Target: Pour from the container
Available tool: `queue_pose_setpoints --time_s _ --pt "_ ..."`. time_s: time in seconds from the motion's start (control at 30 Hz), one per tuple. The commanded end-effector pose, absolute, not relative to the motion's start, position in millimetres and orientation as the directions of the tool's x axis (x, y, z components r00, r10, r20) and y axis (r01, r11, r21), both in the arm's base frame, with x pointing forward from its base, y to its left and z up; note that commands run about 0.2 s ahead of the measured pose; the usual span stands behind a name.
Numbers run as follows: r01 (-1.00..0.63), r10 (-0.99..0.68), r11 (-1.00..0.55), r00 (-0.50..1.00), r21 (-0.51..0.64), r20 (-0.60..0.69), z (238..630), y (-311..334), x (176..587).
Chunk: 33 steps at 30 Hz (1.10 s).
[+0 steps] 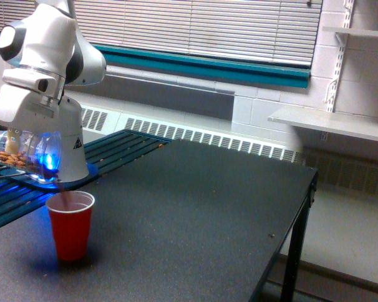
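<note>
Claw (14, 139): closed around clear round plastic container (22, 153), tipped sideways.
Red plastic cup (70, 224): upright below container mouth, near dark table's (195, 214) left edge.

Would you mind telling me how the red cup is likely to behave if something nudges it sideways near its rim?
The red cup is tall and narrows toward its base, so it would probably tip. It looks like thin plastic, likely light. The dark tabletop seems smooth, so a low push might slide it instead.

Arm (47, 50) is glossy white with rounded shells and dark grey joint bands. Base (72, 154) is a white cone with a small black warning triangle, sitting on a blue-lit ring. Blue LED glow near wrist.
</note>
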State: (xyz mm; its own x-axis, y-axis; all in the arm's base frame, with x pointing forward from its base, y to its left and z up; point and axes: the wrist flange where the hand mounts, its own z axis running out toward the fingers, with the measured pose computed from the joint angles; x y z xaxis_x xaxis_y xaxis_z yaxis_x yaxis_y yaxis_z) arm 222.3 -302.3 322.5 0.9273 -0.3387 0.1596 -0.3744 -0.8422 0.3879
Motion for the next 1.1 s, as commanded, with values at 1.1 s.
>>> queue_pose_setpoints --time_s 1.1 --pt "-0.317 -0.307 -0.798 0.946 0.513 0.106 348.6 -304.4 228.8"
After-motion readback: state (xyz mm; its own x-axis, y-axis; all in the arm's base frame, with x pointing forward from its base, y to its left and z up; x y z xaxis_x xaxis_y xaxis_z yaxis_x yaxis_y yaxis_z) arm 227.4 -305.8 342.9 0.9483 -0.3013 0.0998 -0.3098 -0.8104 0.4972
